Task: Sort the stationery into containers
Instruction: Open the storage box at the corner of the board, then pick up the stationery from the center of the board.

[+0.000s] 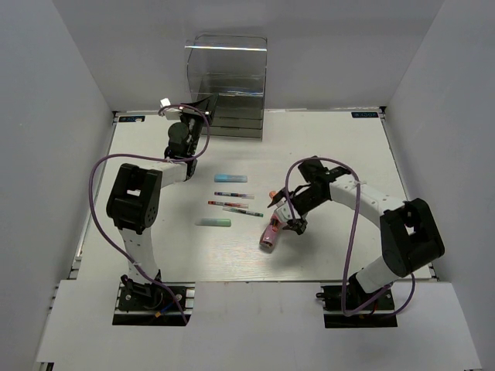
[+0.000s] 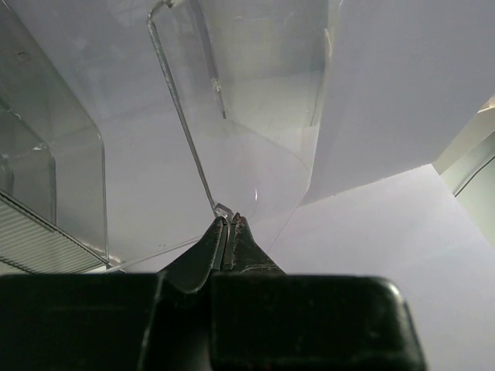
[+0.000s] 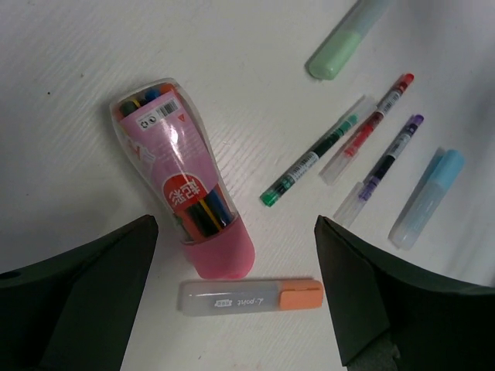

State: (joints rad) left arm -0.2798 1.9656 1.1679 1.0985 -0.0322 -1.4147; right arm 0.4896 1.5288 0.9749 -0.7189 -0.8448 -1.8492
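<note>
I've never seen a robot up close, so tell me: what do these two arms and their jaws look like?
Both the left arm and the right arm have white tube-like links joined by chunky black blocks. A purple cable loops loosely along each. The jaws are black: tapering wedges on both arms.

The white worktop (image 1: 332,147) carries a tall clear plastic box (image 1: 227,85), standing at the far edge, left of centre. Near the worktop centre lie a pale blue bar (image 1: 230,178), three thin pens (image 1: 227,204) roughly parallel, and a pale green bar (image 1: 213,222), the last closest to the near edge. To their right lies a pink tube (image 1: 271,232), with a short orange marker (image 3: 251,297) just beside its pink end, not touching.
</note>
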